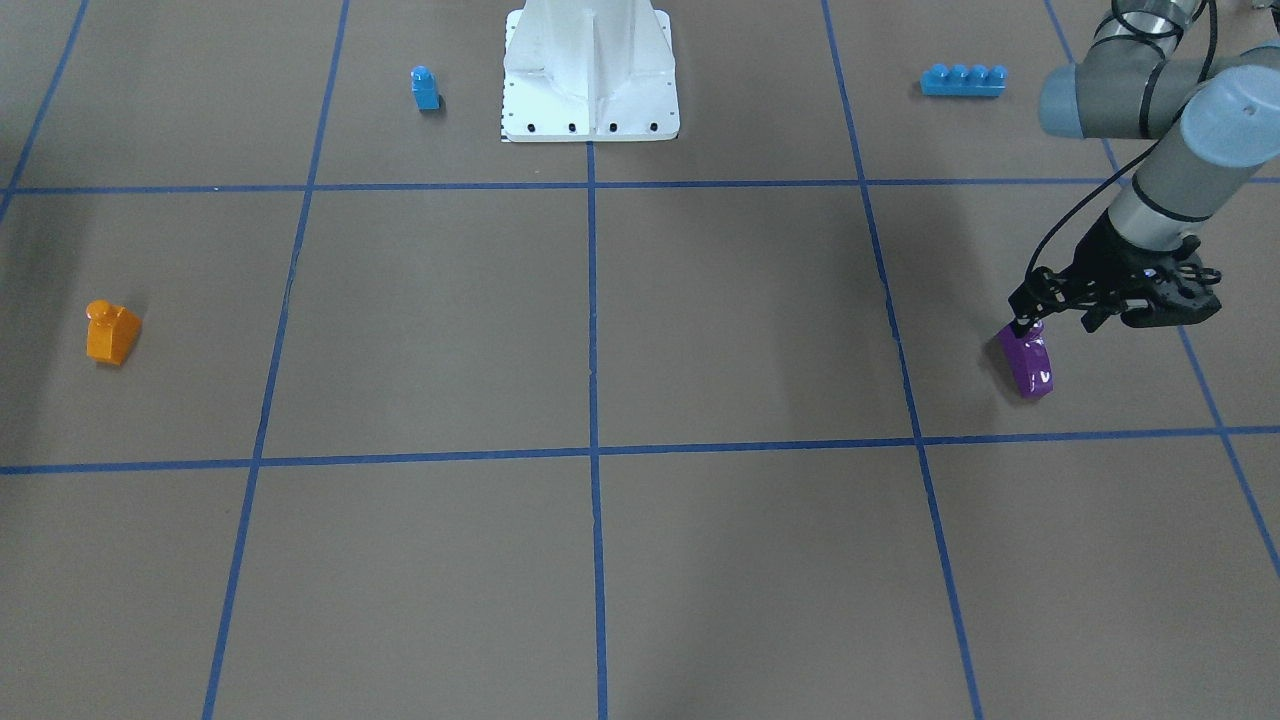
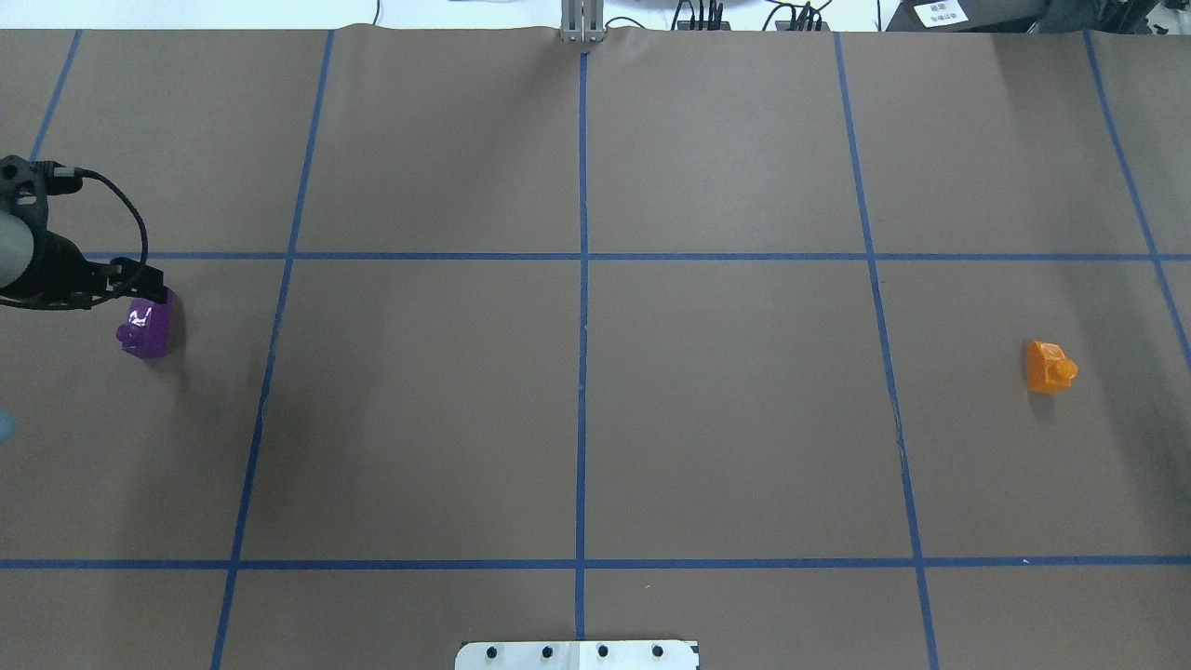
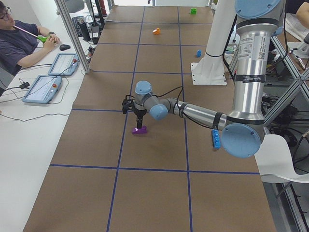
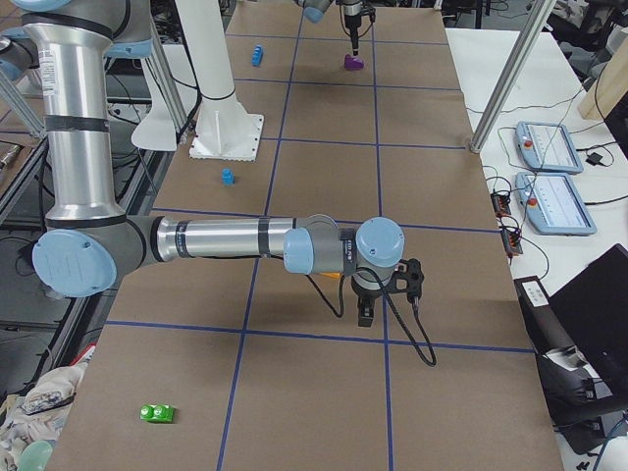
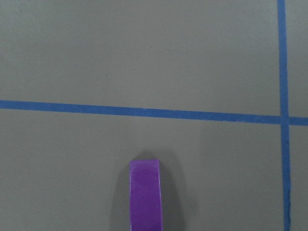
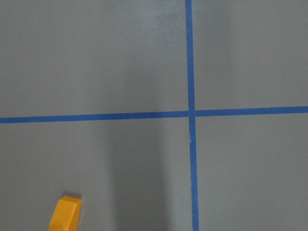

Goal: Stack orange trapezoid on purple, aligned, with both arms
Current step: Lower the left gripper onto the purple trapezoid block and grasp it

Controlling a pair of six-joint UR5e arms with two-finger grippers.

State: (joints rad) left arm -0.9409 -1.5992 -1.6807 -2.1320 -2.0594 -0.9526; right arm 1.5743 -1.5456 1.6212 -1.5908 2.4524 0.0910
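Note:
The purple block (image 1: 1027, 365) lies on the brown table at my left end; it also shows in the overhead view (image 2: 146, 328) and at the bottom of the left wrist view (image 5: 146, 192). My left gripper (image 1: 1058, 322) hangs just over it, jaws apart, with one fingertip (image 1: 1022, 325) at the block's far end. The orange trapezoid (image 1: 112, 333) sits alone at the opposite end of the table (image 2: 1050, 367) and at the lower left of the right wrist view (image 6: 65, 214). My right gripper (image 4: 365, 314) shows only in the exterior right view, hovering near the orange block; I cannot tell whether it is open or shut.
A blue single-stud block (image 1: 425, 88) and a blue four-stud brick (image 1: 963, 79) stand either side of the white robot base (image 1: 590, 80). A green brick (image 4: 157, 413) lies near my right end. An operator (image 3: 19, 38) sits beside the table.

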